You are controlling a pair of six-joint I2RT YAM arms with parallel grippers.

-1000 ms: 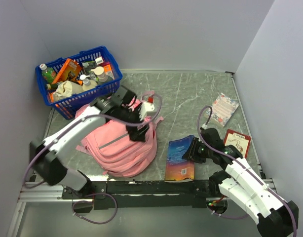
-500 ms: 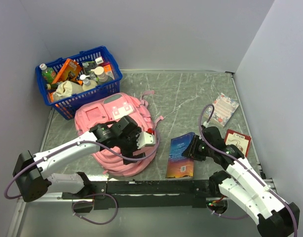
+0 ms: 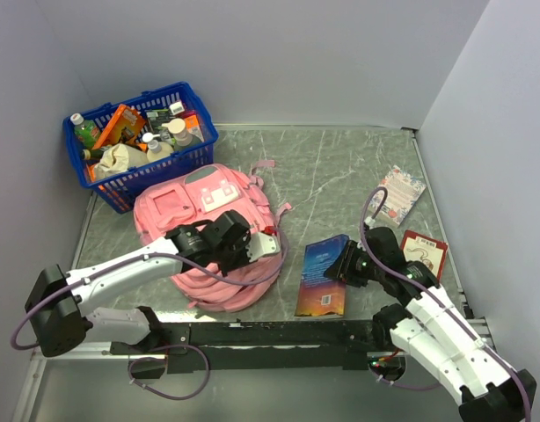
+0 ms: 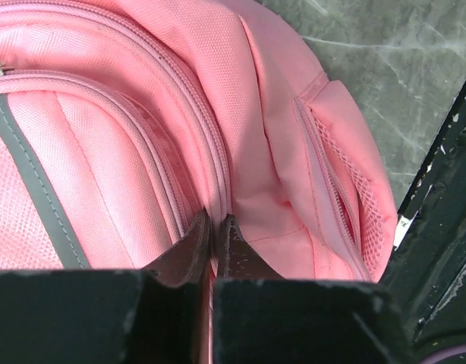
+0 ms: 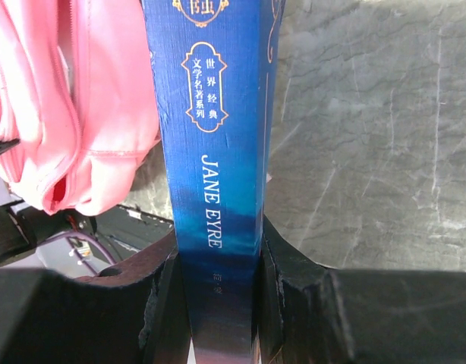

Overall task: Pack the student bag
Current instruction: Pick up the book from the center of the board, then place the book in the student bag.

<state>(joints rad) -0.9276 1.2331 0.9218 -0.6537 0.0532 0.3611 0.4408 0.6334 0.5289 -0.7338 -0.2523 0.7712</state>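
Pink bag lies on the left side of the bench. The left gripper is pinched shut on its zipper seam; I think it should pull gently along this seam. The right gripper clamps the blue book.

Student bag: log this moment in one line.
left end effector: shut, tips at zipper seam of soft pink fabric backpack | right end effector: shut on blue Jane Eyre book | book not yet in backpack
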